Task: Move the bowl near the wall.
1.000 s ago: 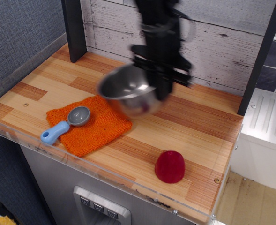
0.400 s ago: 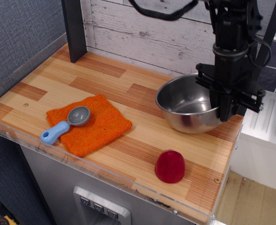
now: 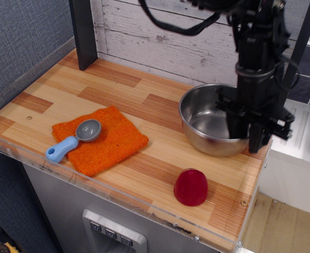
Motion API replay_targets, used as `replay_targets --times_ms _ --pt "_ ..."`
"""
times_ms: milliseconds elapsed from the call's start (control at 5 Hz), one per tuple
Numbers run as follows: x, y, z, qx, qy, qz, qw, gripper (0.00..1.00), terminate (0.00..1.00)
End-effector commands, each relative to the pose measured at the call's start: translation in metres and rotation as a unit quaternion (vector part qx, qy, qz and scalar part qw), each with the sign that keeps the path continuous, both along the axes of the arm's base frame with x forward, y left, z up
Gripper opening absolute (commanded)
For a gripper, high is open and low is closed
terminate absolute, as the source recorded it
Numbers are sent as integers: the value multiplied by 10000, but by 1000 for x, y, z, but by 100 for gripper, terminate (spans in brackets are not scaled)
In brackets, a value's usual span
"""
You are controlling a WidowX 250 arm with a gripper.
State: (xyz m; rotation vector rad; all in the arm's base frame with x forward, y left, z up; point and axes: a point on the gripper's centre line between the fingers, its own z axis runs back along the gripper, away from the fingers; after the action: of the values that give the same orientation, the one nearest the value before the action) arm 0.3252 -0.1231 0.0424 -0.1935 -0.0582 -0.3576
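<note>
The shiny steel bowl [image 3: 210,124] sits upright at the right end of the wooden counter [image 3: 118,97], a short way in front of the whitewashed plank wall [image 3: 160,37]. My gripper [image 3: 248,138] hangs from the black arm over the bowl's right rim. One finger is inside the bowl and one outside, closed on the rim. The arm hides the bowl's right edge.
An orange cloth [image 3: 112,145] with a grey scoop with a blue handle [image 3: 76,138] lies at the front left. A red rounded object [image 3: 191,186] stands near the front edge. A black post [image 3: 83,31] stands at the back left. The counter's right edge is just beside the bowl.
The bowl was carried in the gripper from the middle of the counter to the right end, then came down a little and now rests on the counter by the wall.
</note>
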Motion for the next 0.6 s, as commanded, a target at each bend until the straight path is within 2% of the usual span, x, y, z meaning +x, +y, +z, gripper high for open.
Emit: replay_targets --times_ms 0,200,400 --pt "-27 47 90 -511 -930 742 9916 100 0" --pt "-51 88 121 -51 -1102 1563 9815 100 0" --pt "-65 118 116 229 -913 1726 9805 100 0"
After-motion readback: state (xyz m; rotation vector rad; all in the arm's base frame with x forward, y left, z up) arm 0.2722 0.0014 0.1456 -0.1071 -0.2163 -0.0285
